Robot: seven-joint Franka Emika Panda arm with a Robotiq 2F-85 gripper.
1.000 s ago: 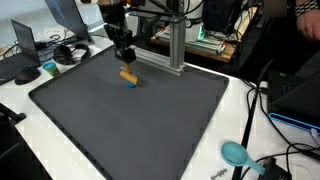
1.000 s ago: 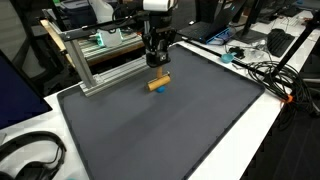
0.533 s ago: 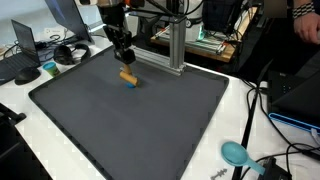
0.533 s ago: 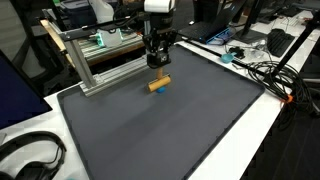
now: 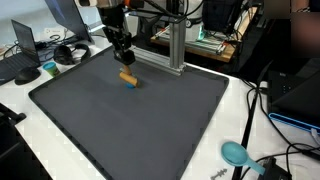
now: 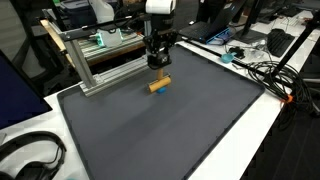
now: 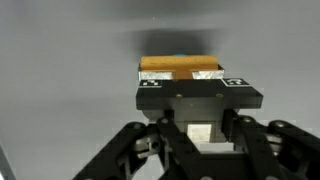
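I have the black end effector [image 5: 123, 60] holding the small orange wooden block above the dark grey rubbery mat [image 5: 150, 120] near its far edge, close to the silver aluminium-profile frame [image 5: 176, 45]. In an exterior view the end effector [image 6: 156, 62] has the block [image 6: 159, 84] between its fingers. In the wrist view the block [image 7: 180, 65] shows beyond the end effector [image 7: 192, 130], and its fingers are closed on the block.

To do this well, I judge I should keep the wrist steady and the block level while lowering, since the piece is short and could skid on the mat if one end lands first.

The block looks like a smooth, rounded cylindrical bar. The mat is matte and even, edged by the white table [image 5: 265, 150]. A teal rounded plastic object [image 5: 235, 153] lies well apart among black cables [image 5: 262, 100].
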